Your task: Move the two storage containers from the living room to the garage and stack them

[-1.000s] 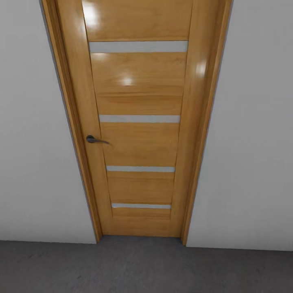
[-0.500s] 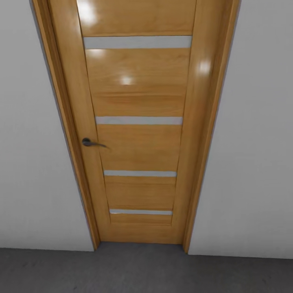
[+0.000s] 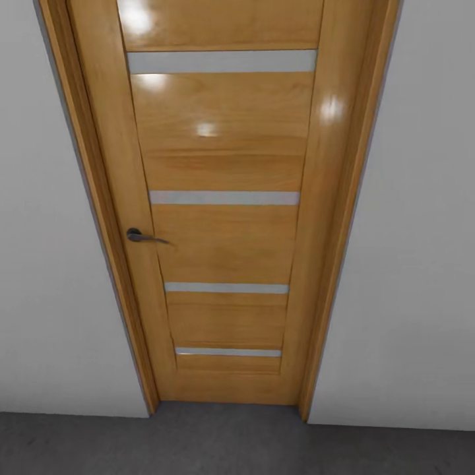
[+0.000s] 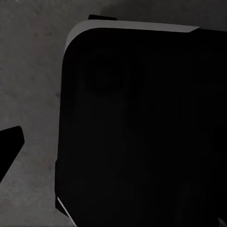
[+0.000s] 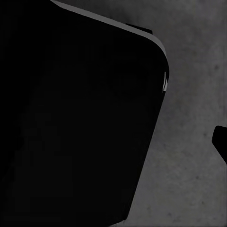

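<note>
Closed wooden door point(image 3: 224, 218), dark lever handle point(image 3: 142, 237) at left, pale grey walls point(image 3: 409, 264), dark grey floor point(image 3: 224, 442) near; state of either hand: cannot tell.

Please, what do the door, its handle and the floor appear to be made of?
The tall honey-coloured panelled door looks like varnished wood: grain and glossy highlights show. Its small dark lever handle seems to be metal, dull grey. The dark grey floor looks like rough concrete, matte and mottled.
</note>
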`<state>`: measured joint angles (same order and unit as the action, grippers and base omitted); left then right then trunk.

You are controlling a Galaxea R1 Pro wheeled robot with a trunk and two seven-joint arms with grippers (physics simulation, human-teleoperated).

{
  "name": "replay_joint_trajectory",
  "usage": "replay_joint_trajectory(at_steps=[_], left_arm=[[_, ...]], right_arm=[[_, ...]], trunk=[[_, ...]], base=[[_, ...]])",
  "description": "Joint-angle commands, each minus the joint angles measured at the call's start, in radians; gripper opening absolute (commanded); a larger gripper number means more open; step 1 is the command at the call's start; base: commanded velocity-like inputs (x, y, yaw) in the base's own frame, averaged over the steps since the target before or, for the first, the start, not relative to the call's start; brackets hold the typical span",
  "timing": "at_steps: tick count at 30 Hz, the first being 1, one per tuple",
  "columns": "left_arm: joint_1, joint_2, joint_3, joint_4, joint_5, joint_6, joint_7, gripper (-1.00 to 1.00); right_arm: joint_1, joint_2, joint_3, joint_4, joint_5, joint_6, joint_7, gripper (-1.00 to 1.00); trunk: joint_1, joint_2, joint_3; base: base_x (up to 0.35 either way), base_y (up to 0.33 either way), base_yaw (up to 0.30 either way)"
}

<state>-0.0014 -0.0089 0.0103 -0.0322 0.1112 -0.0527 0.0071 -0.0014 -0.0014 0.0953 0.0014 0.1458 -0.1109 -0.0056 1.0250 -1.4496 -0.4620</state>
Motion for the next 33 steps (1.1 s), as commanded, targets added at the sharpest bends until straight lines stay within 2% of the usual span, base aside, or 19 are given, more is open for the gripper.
replay_joint_trajectory(at_steps=[1,13,33], left_arm=[[0.0,0.0,0.0,0.0,0.009,-0.002,0.001,1.0],[0.0,0.0,0.0,0.0,0.01,-0.003,0.001,1.0],[0.0,0.0,0.0,0.0,0.008,-0.003,0.001,1.0]], right_arm=[[0.0,0.0,0.007,0.0,0.002,-0.003,-0.001,1.0],[0.0,0.004,0.008,0.0,0.002,-0.001,-0.001,1.0],[0.0,0.004,0.007,0.0,0.002,-0.001,0.001,1.0]], trunk=[[0.0,0.0,-0.001],[0.0,0.0,-0.001],[0.0,0.0,-0.001]], base=[[0.006,0.03,0.0],[0.001,0.235,0.0],[0.0,0.014,0.0]])
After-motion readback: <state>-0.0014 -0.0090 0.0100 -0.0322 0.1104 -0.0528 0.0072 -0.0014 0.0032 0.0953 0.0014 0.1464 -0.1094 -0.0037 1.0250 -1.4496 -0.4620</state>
